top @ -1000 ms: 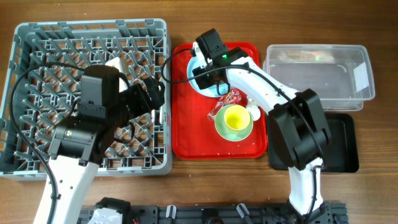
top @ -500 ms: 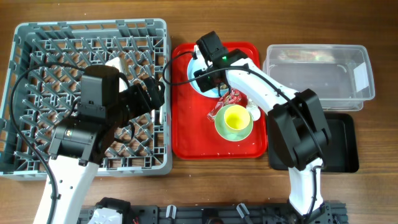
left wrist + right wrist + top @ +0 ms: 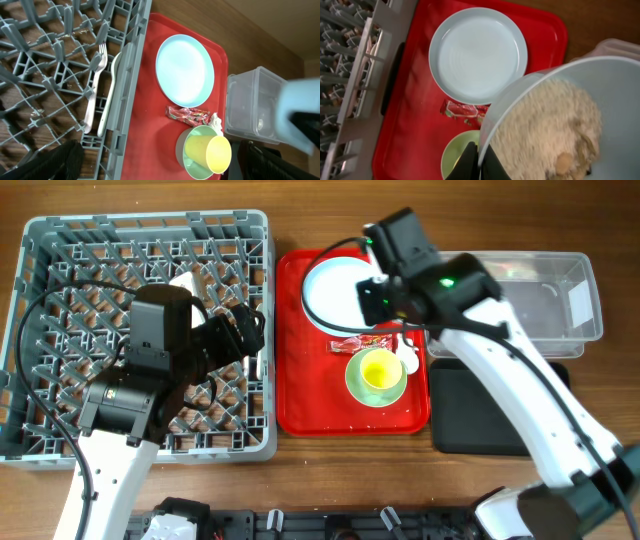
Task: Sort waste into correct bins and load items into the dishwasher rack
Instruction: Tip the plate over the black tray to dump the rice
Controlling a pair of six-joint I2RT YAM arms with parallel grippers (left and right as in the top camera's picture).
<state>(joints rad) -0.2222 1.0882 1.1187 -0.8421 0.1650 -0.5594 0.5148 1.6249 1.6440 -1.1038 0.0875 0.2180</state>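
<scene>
My right gripper (image 3: 481, 159) is shut on the rim of a pale teal bowl (image 3: 535, 76) full of white rice grains with brown scraps (image 3: 550, 130). It holds the bowl above the red tray (image 3: 300, 400), beside the clear tub (image 3: 540, 305). The pale-blue plate (image 3: 335, 292) lies bare on the tray. The red wrapper (image 3: 362, 343), a white tissue (image 3: 408, 360) and a yellow cup (image 3: 378, 372) inside a second teal bowl sit below it. My left gripper (image 3: 250, 330) is open and empty over the grey rack's (image 3: 60, 240) right edge. A white fork (image 3: 95, 85) and spoon (image 3: 111, 90) lie in the rack.
The black tray (image 3: 480, 415) lies in front of the clear tub, partly under my right arm. The rack's upright pegs fill the left half of the table. Brown wood shows around everything.
My right arm has swung right from over the plate toward the clear tub, carrying the rice bowl and uncovering the plate. The red wrapper now lies flatter. The left arm has not moved.
</scene>
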